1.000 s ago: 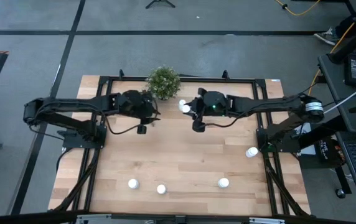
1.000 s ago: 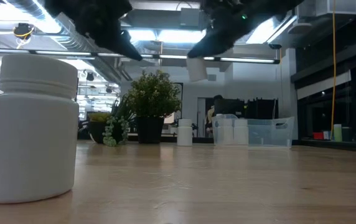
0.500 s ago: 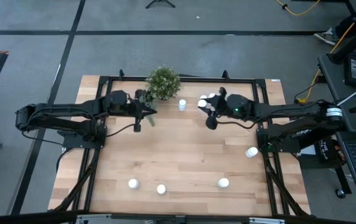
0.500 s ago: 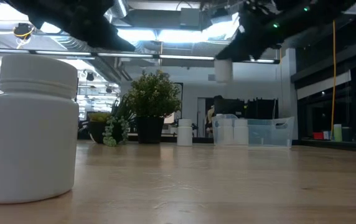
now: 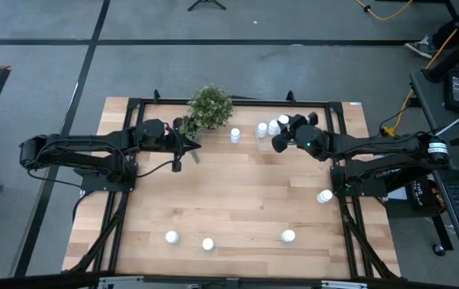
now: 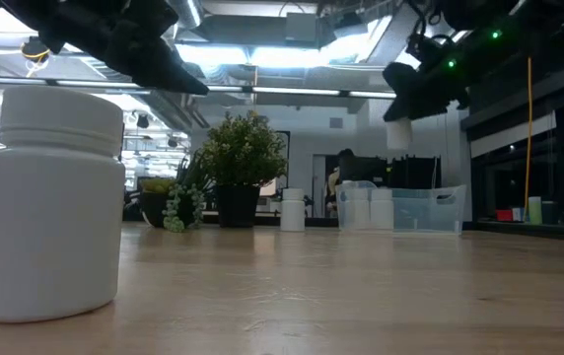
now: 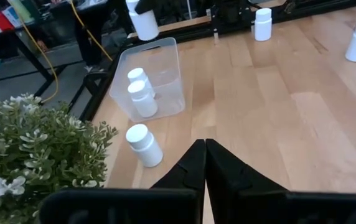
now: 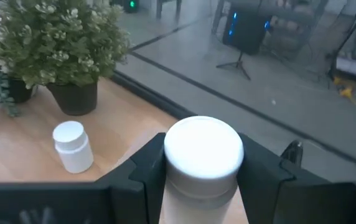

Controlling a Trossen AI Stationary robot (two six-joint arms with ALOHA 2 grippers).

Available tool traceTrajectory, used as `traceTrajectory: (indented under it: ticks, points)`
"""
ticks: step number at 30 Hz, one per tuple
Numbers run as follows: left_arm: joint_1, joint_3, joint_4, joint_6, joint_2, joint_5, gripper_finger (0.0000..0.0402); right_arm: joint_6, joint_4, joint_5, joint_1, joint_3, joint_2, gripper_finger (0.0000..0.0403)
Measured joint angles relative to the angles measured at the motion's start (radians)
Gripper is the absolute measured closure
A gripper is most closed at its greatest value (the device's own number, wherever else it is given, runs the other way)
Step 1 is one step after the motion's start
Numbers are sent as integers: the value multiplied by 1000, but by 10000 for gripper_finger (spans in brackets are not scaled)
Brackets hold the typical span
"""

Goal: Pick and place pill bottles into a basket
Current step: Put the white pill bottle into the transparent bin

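Item: held pill bottle (image 8: pixel 203 158), white, pinched between the fingers of our right gripper (image 5: pixel 286 132) in the air over the basket (image 7: pixel 156 81), which holds two bottles (image 7: pixel 140 93). Our left gripper (image 7: pixel 204 163), fingers pressed together and empty, hangs beside the potted plant (image 5: pixel 211 106).

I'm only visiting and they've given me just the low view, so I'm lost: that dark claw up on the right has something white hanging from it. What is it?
Observer: A pill bottle, clamped between the right gripper's fingers.
Visitor: Where is it over the table?
Observer: From above, it hangs over the clear basket at the table's far edge.
Visitor: Anything in the basket?
Observer: Two bottles stand inside.
Visitor: And the other claw?
Observer: The left gripper is shut and empty, near the potted plant.
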Motion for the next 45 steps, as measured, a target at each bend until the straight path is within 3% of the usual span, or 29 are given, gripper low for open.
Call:
traceTrajectory:
  ticks: [14, 17, 23, 27, 45]
  points:
    - [0, 0, 0, 2, 0, -1, 395, 76, -70, 24, -72, -2, 4, 253]
    - [0, 0, 0, 2, 0, -1, 398, 121, -29, 25, -98, -63, 9, 253]
    - [0, 0, 0, 19, 0, -1, 395, 105, 240, 25, -136, -206, 9, 253]
    - [0, 0, 0, 19, 0, -1, 394, 102, 251, 18, -159, -217, 10, 253]
    - [0, 0, 0, 10, 0, -1, 397, 75, 470, -15, -205, -217, 288, 253]
